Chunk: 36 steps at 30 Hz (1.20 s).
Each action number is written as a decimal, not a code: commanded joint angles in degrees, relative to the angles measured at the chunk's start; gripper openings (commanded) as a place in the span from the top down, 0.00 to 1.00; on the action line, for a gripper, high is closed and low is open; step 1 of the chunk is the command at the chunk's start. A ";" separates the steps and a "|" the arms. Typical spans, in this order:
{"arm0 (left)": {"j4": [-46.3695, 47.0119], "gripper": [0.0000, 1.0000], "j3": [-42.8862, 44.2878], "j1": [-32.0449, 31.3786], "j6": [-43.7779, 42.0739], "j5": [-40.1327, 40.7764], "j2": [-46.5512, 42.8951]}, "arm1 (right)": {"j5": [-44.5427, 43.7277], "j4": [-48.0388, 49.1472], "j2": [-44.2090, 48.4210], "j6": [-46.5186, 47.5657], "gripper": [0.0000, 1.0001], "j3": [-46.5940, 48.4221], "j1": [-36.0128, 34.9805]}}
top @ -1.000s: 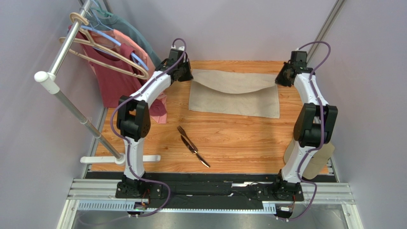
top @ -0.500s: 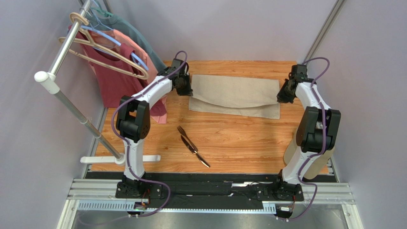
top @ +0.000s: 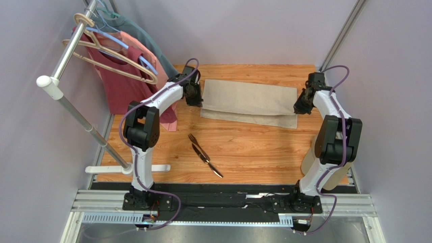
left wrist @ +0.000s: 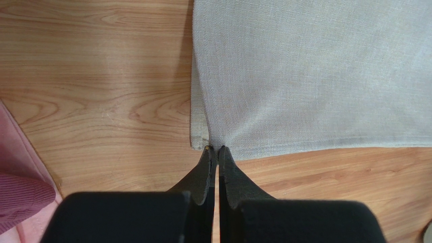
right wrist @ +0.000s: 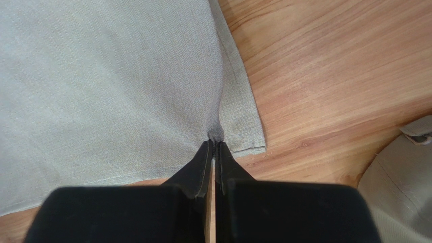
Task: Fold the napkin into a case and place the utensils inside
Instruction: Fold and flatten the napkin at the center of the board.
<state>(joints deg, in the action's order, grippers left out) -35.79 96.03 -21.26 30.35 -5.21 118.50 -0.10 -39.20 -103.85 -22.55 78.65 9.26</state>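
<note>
Both arms have dragged the napkin's far edge toward the bases, so the flap now lies nearly flat. Left gripper and right gripper are each clenched on a top-layer corner, likely to keep the edge taut and land the fold square. Napkin sits on the far half of the table, with a strip of lower layer showing at its near edge. Fork and knife lie well apart from it, with bare wood between.

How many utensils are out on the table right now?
2. The fork lies on the bare table, on the near side of the napkin; the knife lies alongside it, reaching closer to the near edge. None looks hidden.
</note>
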 commanded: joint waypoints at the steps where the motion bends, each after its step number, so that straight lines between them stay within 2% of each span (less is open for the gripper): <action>1: -0.86 1.00 0.21 -0.10 0.50 1.00 -2.39 | -2.62 -1.14 6.55 -1.36 1.00 0.19 -0.12; 10: -1.04 1.00 -1.28 -0.19 0.94 0.90 -2.04 | -1.75 1.31 5.94 -2.77 1.00 -8.24 -0.38; 14: -1.39 1.00 -0.84 -0.19 0.68 1.43 -1.78 | -1.31 1.41 6.64 -2.94 1.00 -8.96 -1.43; 21: -1.47 1.00 -1.02 -0.45 0.68 0.73 -1.16 | -5.35 1.84 7.44 -3.29 1.00 -12.55 -1.87; 24: -1.56 1.00 -0.76 -0.63 -0.02 0.56 -1.43 | -4.91 1.32 6.65 -2.86 1.00 -11.33 -1.87; 36: -1.21 1.00 5.31 -0.63 -0.82 0.12 -5.20 | -5.97 -4.13 8.14 -2.59 1.00 3.61 -1.87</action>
<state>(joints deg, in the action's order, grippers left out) -37.10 97.78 -21.67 30.17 -4.40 118.19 -4.08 -41.43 -98.08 -25.08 77.76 7.42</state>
